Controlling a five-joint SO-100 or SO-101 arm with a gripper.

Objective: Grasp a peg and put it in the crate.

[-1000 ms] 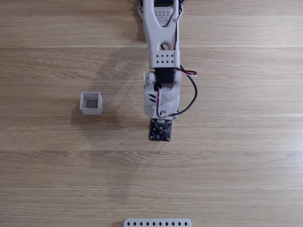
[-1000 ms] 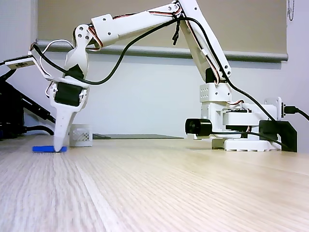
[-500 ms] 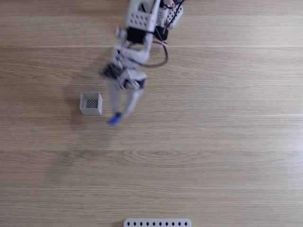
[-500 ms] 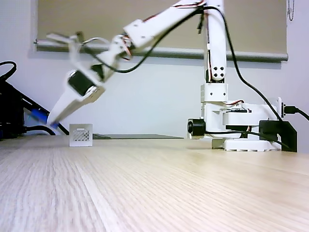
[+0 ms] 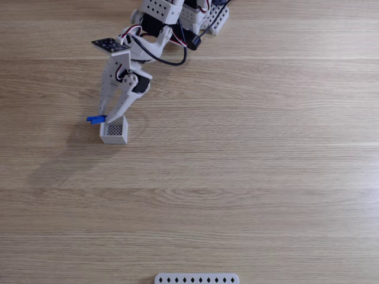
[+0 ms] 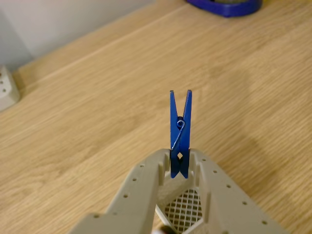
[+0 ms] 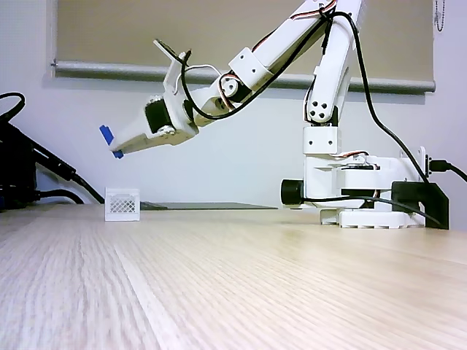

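A slim bright blue plastic clothespin, the peg [image 6: 180, 135], is pinched at one end between the two white fingers of my claw [image 6: 179, 165]. In the wrist view it stands straight out past my fingertips, its wire spring showing and its forked end pointing away from me. Between my fingers, below the peg, I see a patch of dark mesh.

From the top-down fixed view, the peg [image 5: 96, 119] sticks out to the left of my claw [image 5: 105, 120], just at the upper left corner of the small white cube-shaped crate [image 5: 113, 130] with thick walls and a dark perforated bottom. My fingertips reach to the crate's upper edge in this view.

From the low side fixed view, the peg [image 7: 109, 139] is held well up in the air, and the crate [image 7: 122, 204] sits on the table below and slightly to the right of it. My claw [image 7: 119, 149] slopes downward to the left from my white jointed arm [image 7: 248, 62], which carries black cables.

The table [image 5: 249, 165] is light wood with a long straight grain. At the bottom edge of the top-down view lies a white strip with diamond-shaped holes [image 5: 196, 278], well apart from the crate. In the side view my white base [image 7: 365, 189] stands at the right.
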